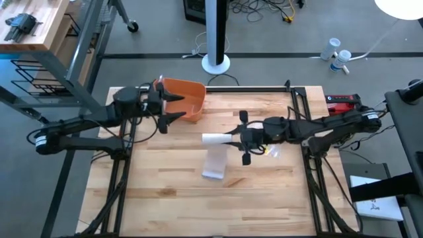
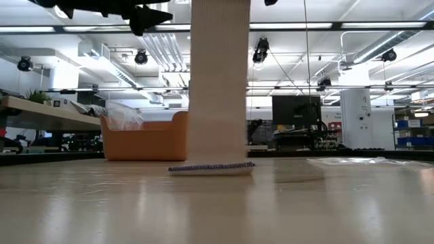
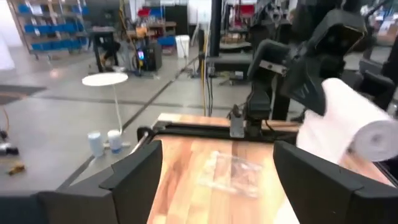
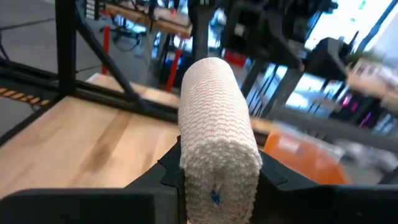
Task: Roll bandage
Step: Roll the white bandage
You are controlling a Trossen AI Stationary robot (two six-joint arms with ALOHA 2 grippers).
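Observation:
A white woven bandage roll (image 1: 215,139) is lifted above the table's middle, with my right gripper (image 1: 235,137) shut on it. A flat strip (image 2: 218,81) hangs straight down from the roll. The strip's free end (image 2: 211,167) lies on the wooden table (image 1: 165,198). My left gripper (image 1: 177,108) hovers open at the far left, beside the orange bin (image 1: 185,99), and touches nothing. In the left wrist view its open fingers (image 3: 143,174) point toward the roll (image 3: 354,124). My right gripper pinches the roll's curved sides (image 4: 217,162) between its two fingers, at the end nearest the gripper. The fingers come level from the table's right and lie along the roll. The roll is clear of the table, roughly level, and the unrolled strip hangs below it.
An orange bin (image 2: 146,139) holding clear plastic stands at the far left of the table. A clear plastic wrapper (image 1: 272,152) lies flat under the right arm. The near half of the table shows bare wood.

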